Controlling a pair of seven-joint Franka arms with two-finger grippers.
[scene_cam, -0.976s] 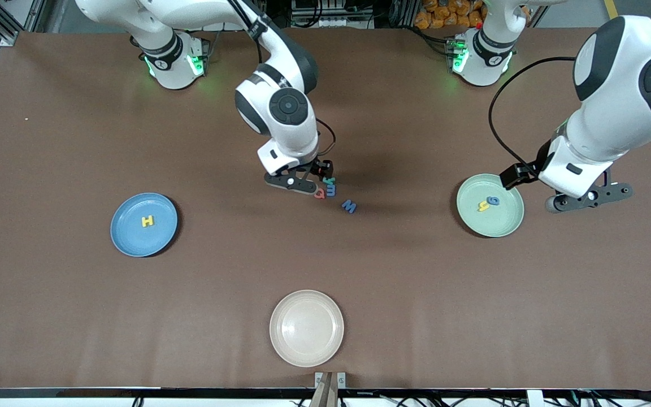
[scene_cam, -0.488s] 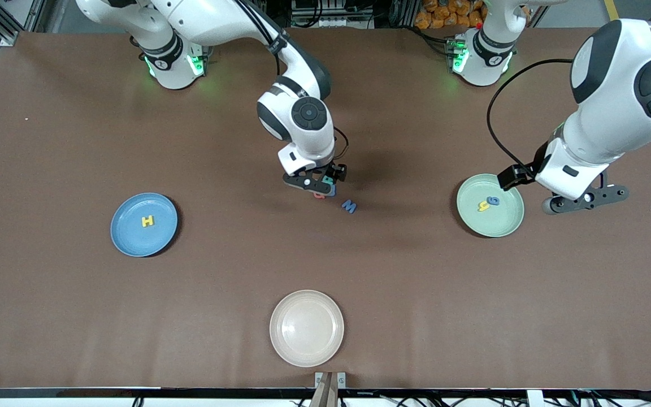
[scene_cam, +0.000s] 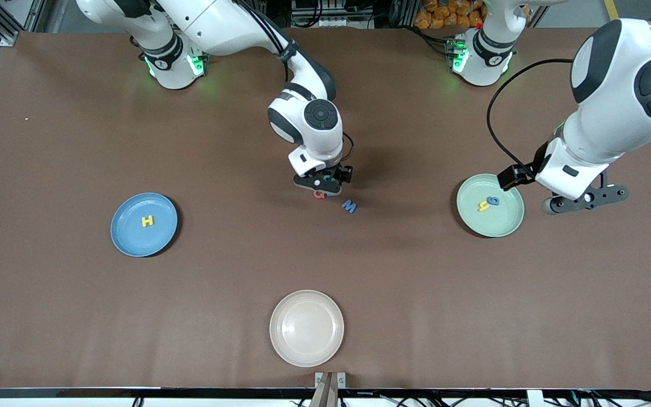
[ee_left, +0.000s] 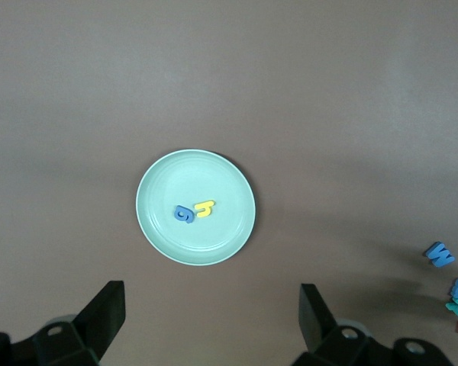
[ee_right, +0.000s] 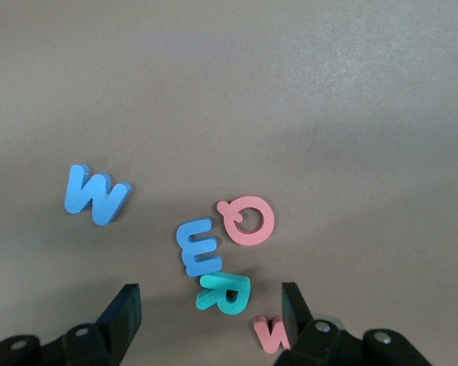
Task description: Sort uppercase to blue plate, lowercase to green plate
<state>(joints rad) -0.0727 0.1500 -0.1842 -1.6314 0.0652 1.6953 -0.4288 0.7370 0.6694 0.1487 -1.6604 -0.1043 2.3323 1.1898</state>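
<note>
A: Where do the loose letters lie?

B: In a small cluster mid-table, directly under the right gripper. In the right wrist view the teal R sits between the two fingers, touching the blue m; the red Q is just beside the m, and the small red w lies against one finger. The blue W rests apart from the cluster, toward the left arm's end.

A: State of that gripper?

B: Fingers spread, one on each side of the R — not clamped on anything.

A: The plates?

B: The blue plate is toward the right arm's end and holds the yellow H. The green plate is toward the left arm's end, with the blue g and yellow h side by side in it. A cream plate sits nearest the front camera.

A: The left gripper?

B: Waiting above the table just beside the green plate — fingers wide apart, holding nothing.
</note>
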